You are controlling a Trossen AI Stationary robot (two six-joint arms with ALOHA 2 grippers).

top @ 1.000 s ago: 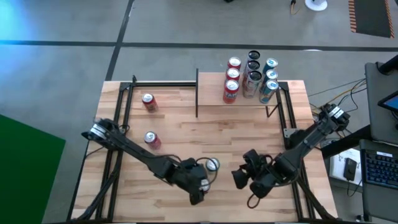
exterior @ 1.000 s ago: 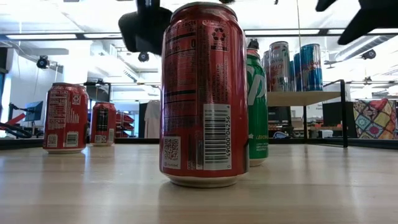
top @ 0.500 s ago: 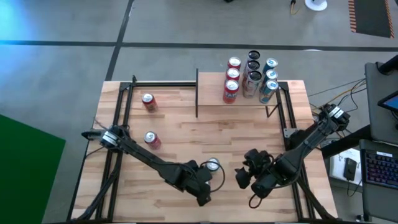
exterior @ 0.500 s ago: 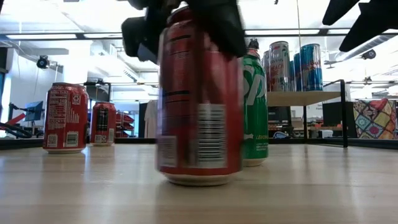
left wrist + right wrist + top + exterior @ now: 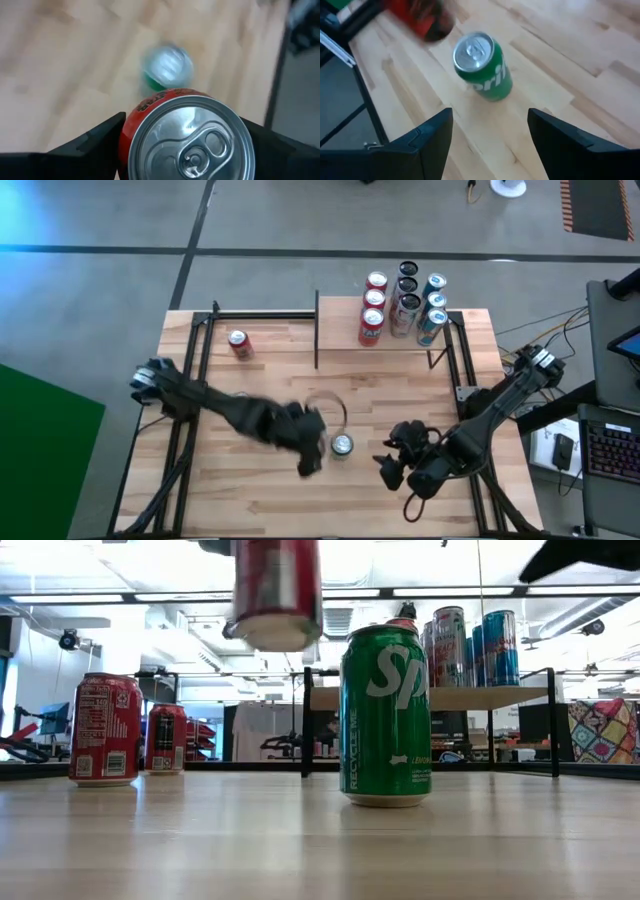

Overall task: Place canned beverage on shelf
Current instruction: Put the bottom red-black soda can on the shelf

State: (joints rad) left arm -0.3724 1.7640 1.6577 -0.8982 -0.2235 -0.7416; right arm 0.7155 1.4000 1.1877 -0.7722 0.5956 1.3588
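Observation:
My left gripper (image 5: pixel 306 444) is shut on a red can (image 5: pixel 187 135) with a silver top and holds it in the air above the table; the low view shows the red can (image 5: pixel 277 595) high up. Beside it a green can (image 5: pixel 342 445) stands on its base on the tabletop, also seen as the green can (image 5: pixel 385 715) and the green can (image 5: pixel 482 65). My right gripper (image 5: pixel 490 145) hovers open on the green can's right, its fingers apart with nothing between them. The shelf (image 5: pixel 400 340) at the far right carries several cans. My left gripper pinches the red can between its two fingers, one finger (image 5: pixel 95 142) on each side of the can's wall (image 5: pixel 125 142) just under the top rim. The fingers come slanting down from above. The can hangs clear of the table, roughly upright.
Two red cans stand at the far left of the table; the low view shows two red cans (image 5: pixel 105 730) (image 5: pixel 165 738) there. Black uprights (image 5: pixel 317 330) edge the shelf. Bare wood lies between the green can and the shelf.
My left gripper has closed around the red can near the table's front, taken hold and lifted it clear, moving up and toward the far edge. The green can that stood behind it has stayed where it was.

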